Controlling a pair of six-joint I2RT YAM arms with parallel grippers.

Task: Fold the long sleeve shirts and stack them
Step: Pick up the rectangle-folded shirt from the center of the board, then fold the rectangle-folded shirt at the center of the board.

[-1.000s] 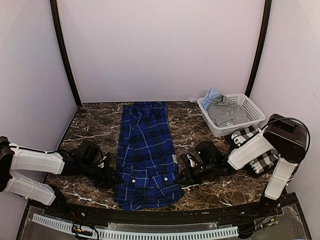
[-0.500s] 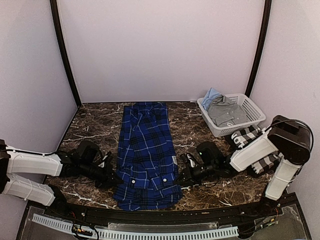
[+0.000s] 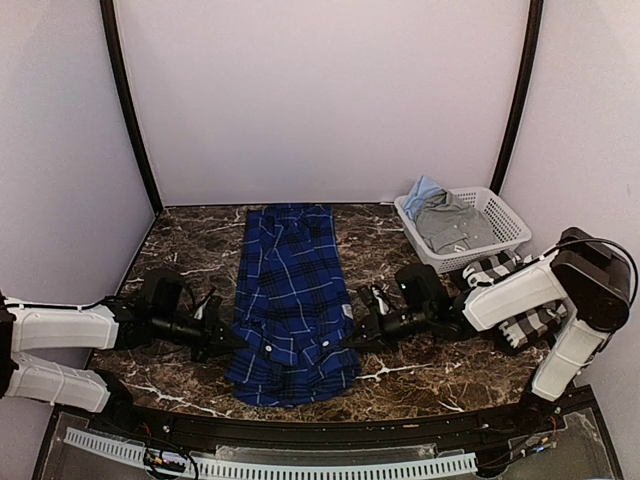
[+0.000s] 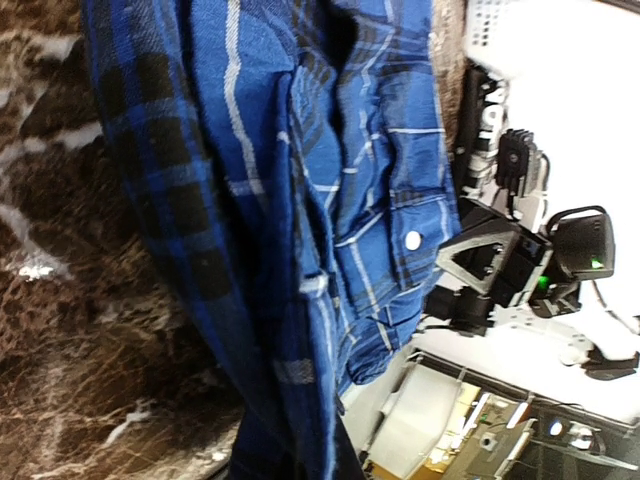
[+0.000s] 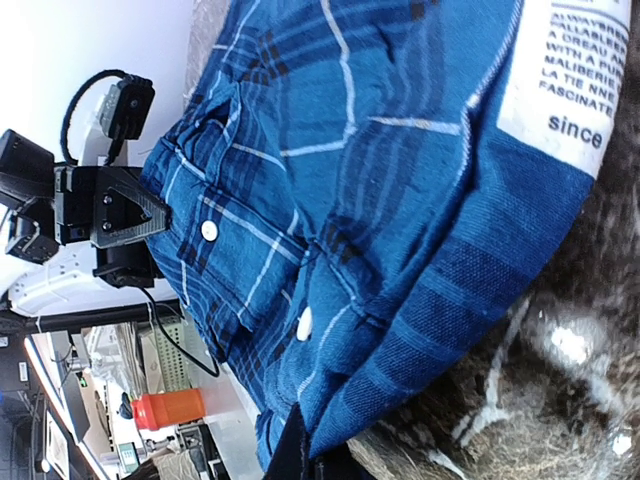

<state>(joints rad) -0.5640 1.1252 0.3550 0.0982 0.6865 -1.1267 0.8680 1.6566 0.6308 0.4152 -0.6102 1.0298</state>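
Dark marble table, plain pale walls all round, that's the setup I'm standing at. Left claw is pinching shut on the left edge of the blue shirt, low down near the end closest to the arms. Right claw is doing the same on the right edge, straight across from it. On both wrist cams the cloth is bunching right into the fingers, so I'm reading both as gripping fabric, not just closing beside it.

That shirt is lying lengthwise down the middle of the table as a long narrow strip, with its far end near the back wall. I'm guessing it's light, floppy woven stuff with zero stiffness. It's probably going to sag between the two pinch points, and the layers may be sliding over each other. Taking it by the two side edges looks sensible to me, as long as each pinch is catching every layer and not just the top one. Buttons and a pocket flap are making small lumps near the grips.

Further out on the right, the check shirt is lying crumpled, partly under the right arm. It's just beside the white basket, which is holding grey clothes and something light blue. The only crowding I'm seeing is that arm hanging over the check shirt.
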